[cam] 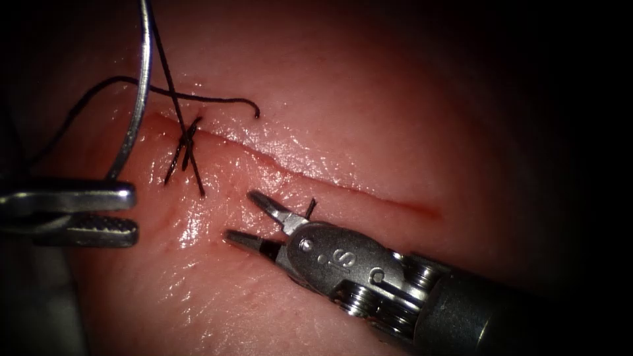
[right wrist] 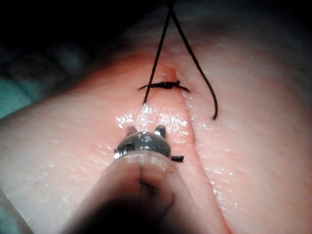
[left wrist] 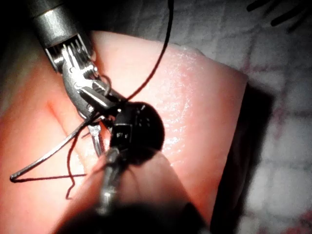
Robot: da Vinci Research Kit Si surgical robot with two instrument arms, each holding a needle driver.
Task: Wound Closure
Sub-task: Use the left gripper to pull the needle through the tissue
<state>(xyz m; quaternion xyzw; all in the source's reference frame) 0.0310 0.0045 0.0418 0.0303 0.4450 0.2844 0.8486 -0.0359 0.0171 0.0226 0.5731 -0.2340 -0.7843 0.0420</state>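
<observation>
Looking at the needle [cam: 135, 99] first: thin bright curved steel, standing up clear of the tissue [cam: 369, 118], not in it, left of the cut [cam: 310, 173]. Held near its lower end by the left tool [cam: 128, 214], fingers clamped on it. Probably stiff, slick and prone to swivelling, so best taken on the body of the curve, square across, never at the tip. Thread [cam: 168, 72] is dark and limp, running down past a separate knotted stitch [cam: 188, 142] across the cut's left end to the near side, loose tail [cam: 244, 104] curling onto the far side. Likely light, floppy, easy to fray. Right tool [cam: 254, 219] sitting on the near side, fingers spread, holding nothing, short dark thread scrap [cam: 310, 208] right beside it. Tissue wet and glossy, soft-looking, probably tears if grabbed hard.
</observation>
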